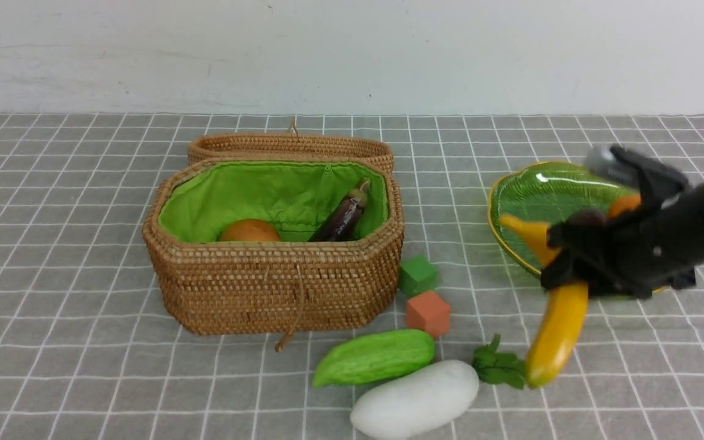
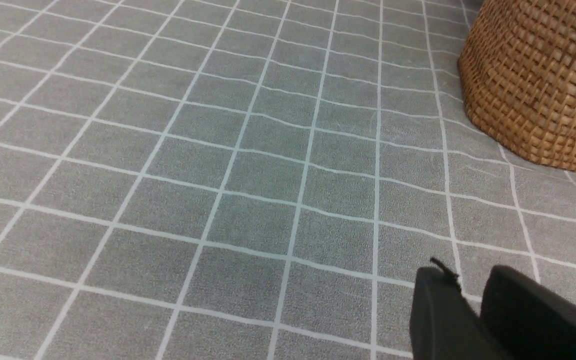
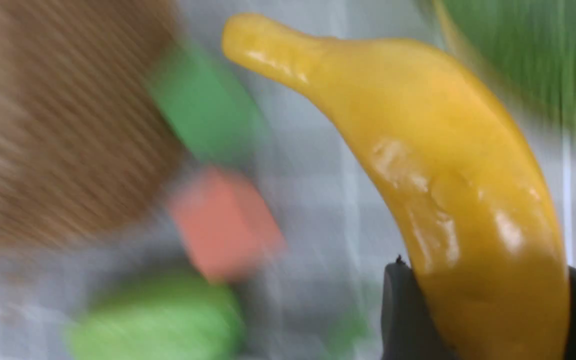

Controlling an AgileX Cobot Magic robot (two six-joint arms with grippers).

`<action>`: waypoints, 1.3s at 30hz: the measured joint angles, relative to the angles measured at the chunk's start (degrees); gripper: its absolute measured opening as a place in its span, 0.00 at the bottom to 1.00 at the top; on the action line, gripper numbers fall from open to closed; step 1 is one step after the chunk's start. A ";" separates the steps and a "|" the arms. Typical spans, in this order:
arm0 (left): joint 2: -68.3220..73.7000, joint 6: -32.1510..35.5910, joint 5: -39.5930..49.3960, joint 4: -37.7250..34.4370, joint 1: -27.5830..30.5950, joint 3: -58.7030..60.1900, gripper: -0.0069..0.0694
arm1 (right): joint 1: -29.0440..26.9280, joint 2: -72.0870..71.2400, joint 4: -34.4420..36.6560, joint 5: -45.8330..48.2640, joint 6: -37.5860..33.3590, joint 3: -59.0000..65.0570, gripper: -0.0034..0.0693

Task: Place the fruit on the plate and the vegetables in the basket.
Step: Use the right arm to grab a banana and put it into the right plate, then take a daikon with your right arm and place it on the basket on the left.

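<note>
front view: the tan woven rattan basket (image 1: pixel 272 278) with green cloth lining stands open on the grey checked counter (image 1: pixel 71 305). it holds an orange-brown tuber (image 1: pixel 249 231) and a dark purple eggplant (image 1: pixel 343 218). just beside its right end sit a small green cube (image 1: pixel 417 275) and an orange cube (image 1: pixel 428 313). nearer lie the ridged light green gourd (image 1: pixel 375 356), the white oblong gourd (image 1: pixel 416 398) and the green leafy bunch (image 1: pixel 500 366). the right pincer (image 1: pixel 567 264) grips the long yellow banana (image 1: pixel 558 330), tilted, its top end over the near rim of the leaf-shaped green glass plate (image 1: pixel 535 192). a small maroon fruit (image 1: pixel 585 217) and an orange-yellow mango (image 1: pixel 624 205) show on the plate, partly hidden.

left wrist view: the left pincer (image 2: pixel 468 285) is narrow and empty above bare cloth, near the basket's wall.

right wrist view: blurred surroundings; black fingers (image 3: pixel 398 310) clamp the banana's thick part.
</note>
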 joint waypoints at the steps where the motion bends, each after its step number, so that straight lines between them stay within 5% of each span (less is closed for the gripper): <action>1: 0.00 0.00 0.00 0.00 0.00 0.00 0.27 | -0.28 0.14 -0.12 0.16 -0.05 -2.89 0.49; 12: 0.00 0.00 0.00 0.00 0.00 0.00 0.28 | -1.58 21.28 -14.13 2.55 0.84 -32.96 0.49; 23: 0.00 0.00 0.00 0.00 0.00 0.00 0.29 | -2.00 29.92 -23.05 6.78 7.90 -38.23 0.50; 33: 0.00 0.00 0.00 0.00 0.00 0.00 0.30 | -2.00 26.17 -23.68 10.84 8.14 -38.41 0.88; 39: 0.00 0.00 0.00 0.00 0.00 0.00 0.31 | -1.16 16.16 -22.47 14.80 1.89 -36.63 0.88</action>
